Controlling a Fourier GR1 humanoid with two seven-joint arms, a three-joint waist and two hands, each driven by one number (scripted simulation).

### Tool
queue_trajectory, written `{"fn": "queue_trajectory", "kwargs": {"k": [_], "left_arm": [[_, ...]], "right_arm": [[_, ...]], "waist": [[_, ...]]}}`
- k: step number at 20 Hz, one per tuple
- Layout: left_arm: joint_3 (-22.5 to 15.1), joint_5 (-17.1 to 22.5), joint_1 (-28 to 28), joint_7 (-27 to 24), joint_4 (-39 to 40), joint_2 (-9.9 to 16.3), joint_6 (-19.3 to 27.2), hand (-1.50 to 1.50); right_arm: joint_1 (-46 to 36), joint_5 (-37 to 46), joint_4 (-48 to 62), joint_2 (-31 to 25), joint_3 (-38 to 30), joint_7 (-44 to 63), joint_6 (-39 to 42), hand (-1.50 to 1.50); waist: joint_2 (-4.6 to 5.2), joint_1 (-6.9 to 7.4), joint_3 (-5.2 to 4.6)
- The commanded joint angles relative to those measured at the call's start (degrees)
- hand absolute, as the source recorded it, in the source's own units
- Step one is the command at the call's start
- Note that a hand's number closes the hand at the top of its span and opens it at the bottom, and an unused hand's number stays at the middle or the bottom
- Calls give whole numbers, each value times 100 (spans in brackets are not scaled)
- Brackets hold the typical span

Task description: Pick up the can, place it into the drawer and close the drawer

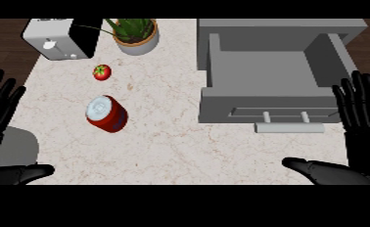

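Standing untouched on the counter (173,138) left of the open drawer (271,69): red can (107,114), between open left hand (10,104) and open right hand (354,104).

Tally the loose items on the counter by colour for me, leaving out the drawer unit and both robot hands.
Red: 2 – red cylindrical can with a silver lid, small round red tomato
White: 1 – white boxy toaster
Green: 1 – green spiky plant in a tan pot
Total: 4
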Motion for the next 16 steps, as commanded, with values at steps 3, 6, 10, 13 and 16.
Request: {"fn": "queue_trajectory", "kwargs": {"k": [3,6,10,13,16], "left_arm": [[-114,-200,-562,240,365,-15,153,-150],[-217,-326,-226,68,353,-236,31,-150],[-164,-530,-350,-669,1335,-235,-216,-150],[-605,-1017,-294,-930,1544,-621,33,-150],[-693,-1264,-238,-804,1418,-616,173,-150]], "right_arm": [[303,-42,159,56,-109,-351,200,-150],[-87,-306,244,-118,-438,-97,256,-150],[205,-118,9,13,-262,-198,271,-150],[324,-224,201,11,-472,-508,370,-150],[481,-362,1,5,-586,-573,547,-150]], "waist": [[0,-24,1],[1,-11,1],[3,-21,-1],[4,-29,0],[-1,-18,1]]}}
